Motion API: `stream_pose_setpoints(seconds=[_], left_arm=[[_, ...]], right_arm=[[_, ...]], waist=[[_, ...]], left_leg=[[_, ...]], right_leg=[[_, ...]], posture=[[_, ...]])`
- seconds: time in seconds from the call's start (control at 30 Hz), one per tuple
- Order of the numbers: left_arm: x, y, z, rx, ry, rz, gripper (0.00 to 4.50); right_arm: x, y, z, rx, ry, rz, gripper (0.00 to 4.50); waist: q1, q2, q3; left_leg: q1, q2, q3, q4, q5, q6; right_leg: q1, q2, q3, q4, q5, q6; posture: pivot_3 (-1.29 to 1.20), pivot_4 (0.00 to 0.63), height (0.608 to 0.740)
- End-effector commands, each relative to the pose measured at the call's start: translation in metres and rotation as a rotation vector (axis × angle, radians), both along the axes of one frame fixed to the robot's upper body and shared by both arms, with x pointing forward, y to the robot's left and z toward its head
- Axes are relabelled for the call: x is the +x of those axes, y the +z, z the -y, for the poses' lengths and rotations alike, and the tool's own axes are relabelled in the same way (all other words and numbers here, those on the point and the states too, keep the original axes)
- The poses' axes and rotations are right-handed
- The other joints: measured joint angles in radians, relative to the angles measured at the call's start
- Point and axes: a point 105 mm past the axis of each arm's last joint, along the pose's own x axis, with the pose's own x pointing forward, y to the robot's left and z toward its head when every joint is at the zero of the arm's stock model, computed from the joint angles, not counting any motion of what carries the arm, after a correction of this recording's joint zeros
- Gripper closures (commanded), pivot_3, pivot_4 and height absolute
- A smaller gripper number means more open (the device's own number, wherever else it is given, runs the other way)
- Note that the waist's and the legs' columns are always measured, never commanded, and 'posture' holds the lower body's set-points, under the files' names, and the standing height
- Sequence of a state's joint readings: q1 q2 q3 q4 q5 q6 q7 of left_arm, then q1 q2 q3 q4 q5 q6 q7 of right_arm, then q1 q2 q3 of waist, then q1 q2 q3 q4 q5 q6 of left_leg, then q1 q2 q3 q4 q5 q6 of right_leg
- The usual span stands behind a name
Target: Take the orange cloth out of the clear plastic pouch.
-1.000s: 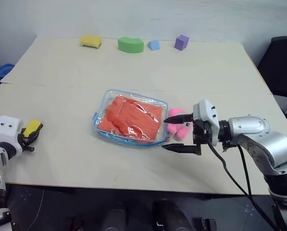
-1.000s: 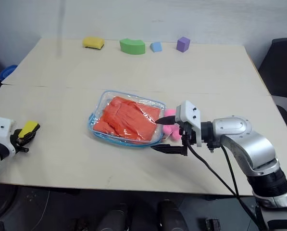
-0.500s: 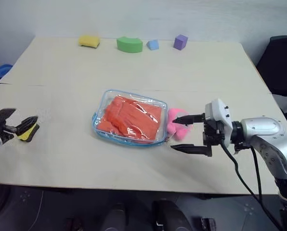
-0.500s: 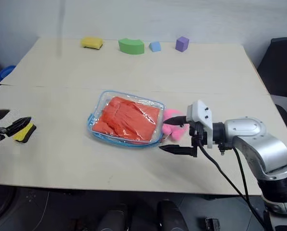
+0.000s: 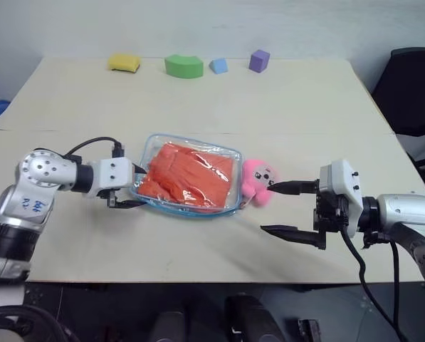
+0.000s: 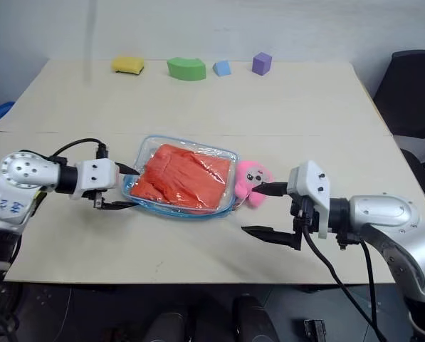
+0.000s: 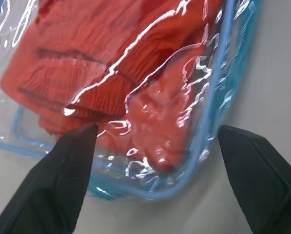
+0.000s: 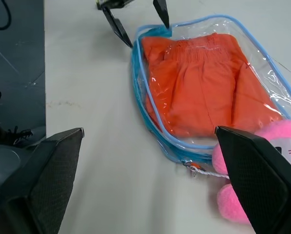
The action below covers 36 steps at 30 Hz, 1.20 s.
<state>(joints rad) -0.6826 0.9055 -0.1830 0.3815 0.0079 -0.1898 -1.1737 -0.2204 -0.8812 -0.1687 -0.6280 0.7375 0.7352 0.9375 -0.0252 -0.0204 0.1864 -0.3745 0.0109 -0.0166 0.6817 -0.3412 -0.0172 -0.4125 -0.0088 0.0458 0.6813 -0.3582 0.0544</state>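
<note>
The clear plastic pouch [image 5: 198,212] with light blue trim lies flat in the middle of the table. The orange cloth [image 5: 187,174] sits folded inside it. My left gripper [image 5: 135,187] is open at the pouch's left end. In the left wrist view that end of the pouch [image 7: 203,122] lies between the two spread fingers [image 7: 62,175]. My right gripper [image 5: 267,208] is open to the right of the pouch, a little apart from the pink plush toy [image 5: 257,182] that lies against the pouch's right end. Its jaws hold nothing.
A yellow sponge [image 5: 124,63], a green arc block [image 5: 184,66], a blue block [image 5: 218,65] and a purple cube [image 5: 259,60] line the table's far edge. A black chair [image 5: 411,92] stands beyond the right edge.
My left gripper opened, let go of a small yellow piece at the table's left edge and swung right to the pouch's left end. My right gripper drew back slightly from the plush toy.
</note>
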Motion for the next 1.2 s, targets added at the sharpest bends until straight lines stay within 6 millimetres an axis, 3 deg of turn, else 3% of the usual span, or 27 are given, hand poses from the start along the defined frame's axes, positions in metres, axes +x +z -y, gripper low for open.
stream_pose_setpoints(seconds=[0.03,0.1,0.2,0.5,0.67,0.87,0.97,1.13,1.2], left_arm=[[0.007,0.002,-0.004,0.045,-0.037,0.04,0.42],[0.007,0.001,-0.002,0.039,-0.059,0.032,0.42],[0.005,0.0,0.0,0.018,-0.076,0.013,0.99],[-0.027,-0.011,0.023,-0.12,-0.028,-0.121,3.65],[-0.038,-0.023,0.026,-0.127,0.068,-0.108,3.65],[-0.042,-0.023,0.027,-0.15,0.101,-0.088,3.65],[-0.046,-0.018,0.027,-0.198,0.098,-0.117,3.07],[-0.058,0.004,0.036,-0.342,0.066,-0.154,1.59],[-0.065,0.017,0.037,-0.421,0.057,-0.196,1.59]], right_arm=[[-0.005,0.008,0.0,0.004,-0.014,0.043,0.0],[-0.005,0.009,0.001,0.007,-0.028,0.044,0.0],[-0.005,0.009,0.002,0.01,-0.04,0.045,0.0],[0.005,0.004,0.005,0.02,-0.126,0.054,0.0],[0.023,-0.008,0.012,0.055,-0.282,0.036,0.0],[0.05,-0.018,0.021,0.109,-0.436,0.007,0.0],[0.069,-0.02,0.024,0.15,-0.485,-0.016,0.0],[0.097,-0.024,0.023,0.193,-0.505,-0.076,0.0],[0.108,-0.028,0.022,0.206,-0.514,-0.112,0.0]], waist=[[-0.003,0.0,0.0],[-0.002,0.0,0.0],[-0.001,0.0,0.0],[-0.002,0.0,0.0],[-0.001,0.0,0.0],[-0.001,0.0,0.0],[-0.005,0.0,0.0],[-0.004,0.0,0.0],[-0.004,0.0,0.0]], left_leg=[[0.0,0.0,0.0,0.0,0.0,0.0],[0.0,0.0,0.0,0.0,0.0,0.0],[0.0,0.0,0.0,0.001,0.0,0.0],[0.0,0.0,-0.001,0.001,0.0,0.0],[0.001,0.0,-0.001,0.001,0.0,0.0],[0.001,0.0,-0.001,0.001,0.0,0.0],[0.001,0.0,0.0,0.001,0.0,0.0],[0.001,0.0,-0.001,0.0,0.0,0.0],[0.001,0.0,-0.001,0.0,0.0,0.0]], right_leg=[[0.0,0.0,0.0,0.0,0.0,0.0],[0.0,0.0,0.0,0.0,0.0,0.0],[0.0,0.0,0.0,0.001,0.0,0.0],[0.0,-0.001,0.0,0.001,0.0,0.0],[0.001,-0.001,0.0,0.001,0.0,0.0],[0.001,-0.001,0.0,0.002,0.0,0.0],[0.001,0.0,0.001,0.002,0.0,0.0],[0.0,0.0,0.001,0.003,0.0,0.0],[0.0,-0.001,0.0,0.002,0.0,0.0]], posture=[[0.0,0.15,0.74],[0.0,0.15,0.74],[0.0,0.15,0.74],[0.0,0.15,0.74],[0.0,0.15,0.74],[0.0,0.15,0.74],[0.0,0.15,0.74],[0.0,0.15,0.74],[0.0,0.15,0.74]])
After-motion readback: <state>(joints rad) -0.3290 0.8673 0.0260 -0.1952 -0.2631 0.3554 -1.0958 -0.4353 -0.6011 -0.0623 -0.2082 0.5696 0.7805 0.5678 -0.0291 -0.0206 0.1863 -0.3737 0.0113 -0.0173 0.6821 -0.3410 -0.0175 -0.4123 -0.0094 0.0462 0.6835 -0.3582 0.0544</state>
